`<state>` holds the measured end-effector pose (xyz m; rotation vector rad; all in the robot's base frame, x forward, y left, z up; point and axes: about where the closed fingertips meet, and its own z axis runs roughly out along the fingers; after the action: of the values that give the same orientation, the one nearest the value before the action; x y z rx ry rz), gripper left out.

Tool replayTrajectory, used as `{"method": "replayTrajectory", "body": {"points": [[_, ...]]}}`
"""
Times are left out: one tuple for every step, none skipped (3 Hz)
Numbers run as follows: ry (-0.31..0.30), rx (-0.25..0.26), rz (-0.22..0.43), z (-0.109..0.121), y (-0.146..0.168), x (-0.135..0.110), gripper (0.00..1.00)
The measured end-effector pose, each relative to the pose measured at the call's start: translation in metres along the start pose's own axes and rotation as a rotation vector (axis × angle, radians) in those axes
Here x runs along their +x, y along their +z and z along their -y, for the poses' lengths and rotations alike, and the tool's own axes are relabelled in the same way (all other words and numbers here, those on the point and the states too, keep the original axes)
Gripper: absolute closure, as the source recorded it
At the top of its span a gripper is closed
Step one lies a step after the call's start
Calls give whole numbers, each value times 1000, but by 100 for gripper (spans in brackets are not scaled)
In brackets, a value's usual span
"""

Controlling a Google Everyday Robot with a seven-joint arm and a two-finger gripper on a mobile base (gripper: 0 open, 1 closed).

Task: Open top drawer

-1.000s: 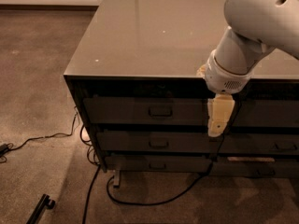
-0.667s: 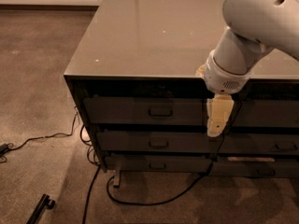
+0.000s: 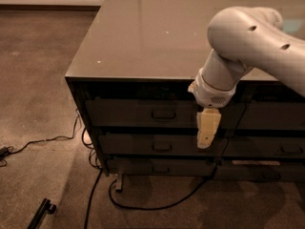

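The top drawer point(image 3: 128, 112) is a wide dark brown front just under the glossy cabinet top point(image 3: 143, 37), and it sits flush and shut. Its small metal loop handle point(image 3: 163, 113) is at the centre. My gripper point(image 3: 207, 133) is cream-coloured and points straight down from the white arm point(image 3: 248, 37). It hangs in front of the drawer's right end, to the right of the handle and apart from it. Its tip reaches down over the second drawer's front.
Two slimmer drawers point(image 3: 162, 146) lie below the top one. A neighbouring column of dark drawers point(image 3: 271, 116) is to the right. Black cables point(image 3: 143, 206) trail on the carpet by the cabinet's base and left side. A black bar point(image 3: 42, 211) lies at the bottom left.
My arm has swung left and a little down, bringing the gripper closer to the top drawer's handle. The drawer has not moved.
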<state>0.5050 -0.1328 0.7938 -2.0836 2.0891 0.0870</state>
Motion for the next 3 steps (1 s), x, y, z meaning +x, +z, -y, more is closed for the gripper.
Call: {"method": "replayTrajectory", "body": {"points": [[30,-32,7,6,30,0,0],[51,-39,-3,20,62,1,0],[124,60,4,44,88,-15,0]]}}
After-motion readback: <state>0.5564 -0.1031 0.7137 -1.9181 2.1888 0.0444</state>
